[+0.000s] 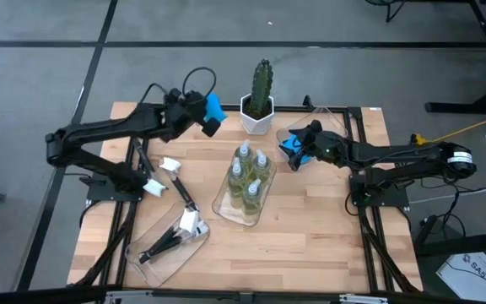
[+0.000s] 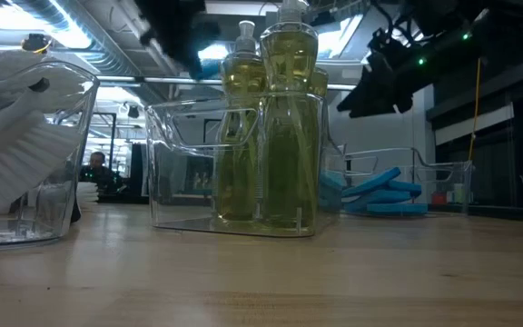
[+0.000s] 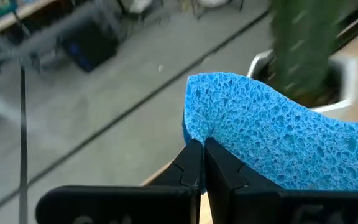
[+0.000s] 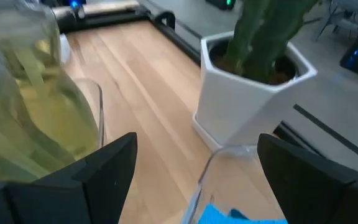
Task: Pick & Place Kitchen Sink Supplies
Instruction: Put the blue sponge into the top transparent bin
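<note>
From above, I see my left gripper (image 1: 212,116) carrying a blue sponge (image 1: 215,106) beside the cactus (image 1: 261,84). Left wrist: fingers (image 3: 191,165) clamped on its soft, squashy edge. Right wrist: right gripper (image 4: 194,165) fingers apart above the tray (image 4: 213,165).
</note>
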`<state>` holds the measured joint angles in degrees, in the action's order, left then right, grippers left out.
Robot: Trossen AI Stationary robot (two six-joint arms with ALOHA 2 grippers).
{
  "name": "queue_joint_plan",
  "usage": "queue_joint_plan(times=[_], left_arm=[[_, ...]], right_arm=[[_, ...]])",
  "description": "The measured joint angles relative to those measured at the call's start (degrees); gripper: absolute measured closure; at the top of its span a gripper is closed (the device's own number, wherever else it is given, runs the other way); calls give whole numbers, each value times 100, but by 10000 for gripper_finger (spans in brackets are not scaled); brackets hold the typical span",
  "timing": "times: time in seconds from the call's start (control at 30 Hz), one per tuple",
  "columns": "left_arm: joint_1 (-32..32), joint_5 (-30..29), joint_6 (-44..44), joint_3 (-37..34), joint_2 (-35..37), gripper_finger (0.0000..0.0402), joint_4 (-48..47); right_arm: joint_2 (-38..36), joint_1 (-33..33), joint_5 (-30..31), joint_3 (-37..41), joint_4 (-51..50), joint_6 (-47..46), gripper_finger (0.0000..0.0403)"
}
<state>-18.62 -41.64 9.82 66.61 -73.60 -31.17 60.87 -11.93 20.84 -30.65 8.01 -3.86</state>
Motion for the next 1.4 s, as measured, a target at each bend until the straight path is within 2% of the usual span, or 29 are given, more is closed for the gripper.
queue_joint_plan(times=[0.17, 0.3, 0.47, 0.6, 0.7, 0.87, 0.97, 1.1, 1.2, 1.4], left_arm=[[929, -682, -130, 8, 410, 399, 175], [1677, -823, -688, 9, 444, 399, 1020], [2477, -1086, -1823, 13, 106, 399, 2240], [3010, -1703, -2566, 13, -319, 399, 3105], [3314, -2123, -3121, 13, -699, 399, 3821], [3602, -2684, -4144, 13, -1363, 399, 5389], [3618, -2824, -4753, 13, -1735, 399, 6380], [3609, -2738, -5269, 11, -2173, 399, 7439], [3600, -2561, -5517, 11, -2407, 399, 8054], [3560, -2223, -5666, 11, -2616, 399, 8611]], right_arm=[[-358, 202, 5, 0, 173, 26, 73], [-661, 445, 0, 0, 365, -28, 73], [-838, 905, -528, 0, 788, 120, 73], [-855, 1302, -1135, 0, 1250, 452, 73], [-855, 1605, -1309, 0, 1527, 744, 73], [-844, 1969, -1299, 1, 1887, 983, 73], [-795, 2061, -1159, 0, 2018, 994, 73], [-666, 2085, -714, 0, 2065, 835, 73], [-518, 2081, -675, 0, 2191, 729, 73], [-223, 2081, -695, 0, 2601, 718, 73]])
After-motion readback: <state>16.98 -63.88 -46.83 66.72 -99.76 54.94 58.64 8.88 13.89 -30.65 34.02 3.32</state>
